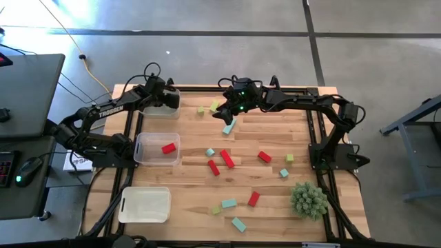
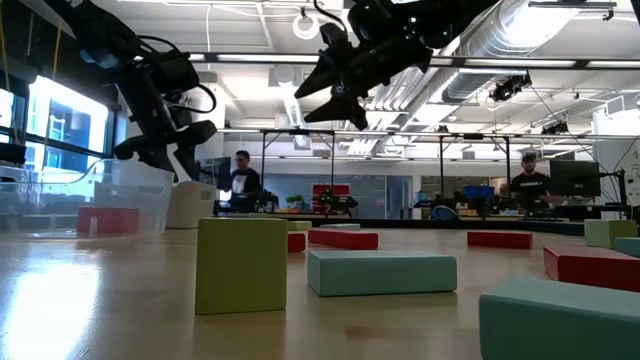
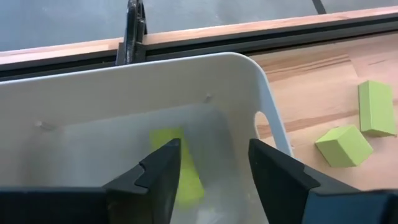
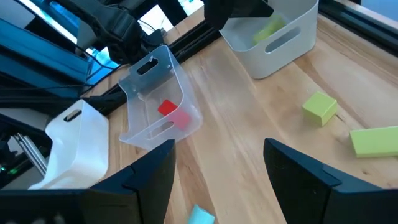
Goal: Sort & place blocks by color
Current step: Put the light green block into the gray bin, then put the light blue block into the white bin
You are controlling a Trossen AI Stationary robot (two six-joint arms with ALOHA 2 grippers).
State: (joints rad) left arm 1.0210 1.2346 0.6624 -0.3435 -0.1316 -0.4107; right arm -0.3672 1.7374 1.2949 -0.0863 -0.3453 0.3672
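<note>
My left gripper (image 3: 211, 168) hangs open over the far white bin (image 1: 164, 105), fingers pointing down into it. A yellow-green block (image 3: 185, 169) lies flat on that bin's floor below the fingers, partly hidden by one of them. The clear middle bin (image 1: 157, 149) holds a red block (image 1: 169, 147). My right gripper (image 4: 217, 171) is open above the far middle of the table with nothing between its fingers. Two yellow-green blocks (image 1: 200, 109) and a teal bar (image 1: 228, 127) lie on the table close to it. Several red, teal and yellow-green blocks (image 1: 227, 158) lie spread over the table's middle and near side.
A white bin (image 1: 145, 204) stands at the near left. A spiky green plant ball (image 1: 308, 200) sits at the near right. Black rails (image 1: 207, 88) frame the table. People sit in the room beyond the table (image 2: 243, 178).
</note>
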